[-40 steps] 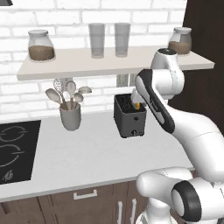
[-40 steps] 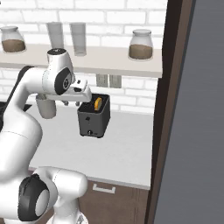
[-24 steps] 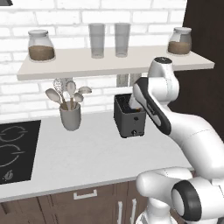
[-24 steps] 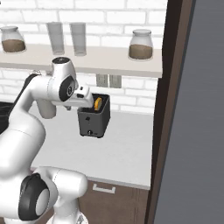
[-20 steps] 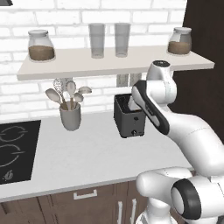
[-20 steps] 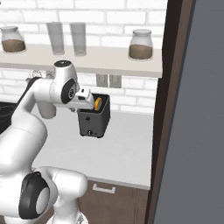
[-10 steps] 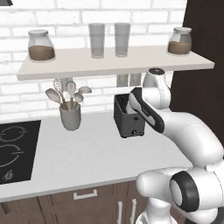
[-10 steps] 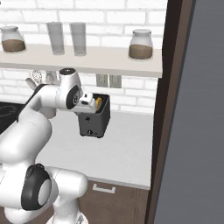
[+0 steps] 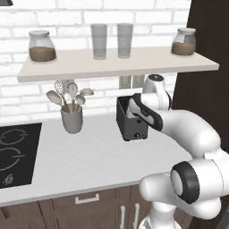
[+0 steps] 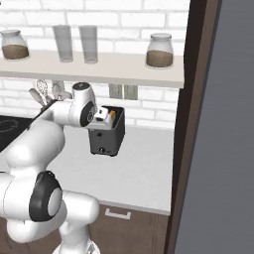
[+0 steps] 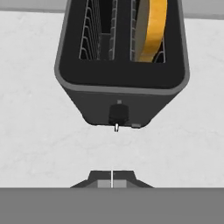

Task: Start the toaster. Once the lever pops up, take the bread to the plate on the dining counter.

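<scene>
The dark toaster stands on the white counter against the brick wall. The golden bread sits upright in its right-hand slot and also peeks from the top. My gripper hovers above the toaster's front edge, pointing down. Its fingertips are pressed together, shut on nothing. The toaster's lever lies on the front face just beyond the tips, apart from them. The plate and the dining counter are out of view.
A grey utensil cup stands left of the toaster. A shelf with jars and glasses hangs close overhead. A black cooktop lies at far left. A tall dark cabinet panel bounds the right side.
The arm has folded in and the hand has dropped from higher up in front of the toaster to low over its front edge. The toaster and bread have not moved.
</scene>
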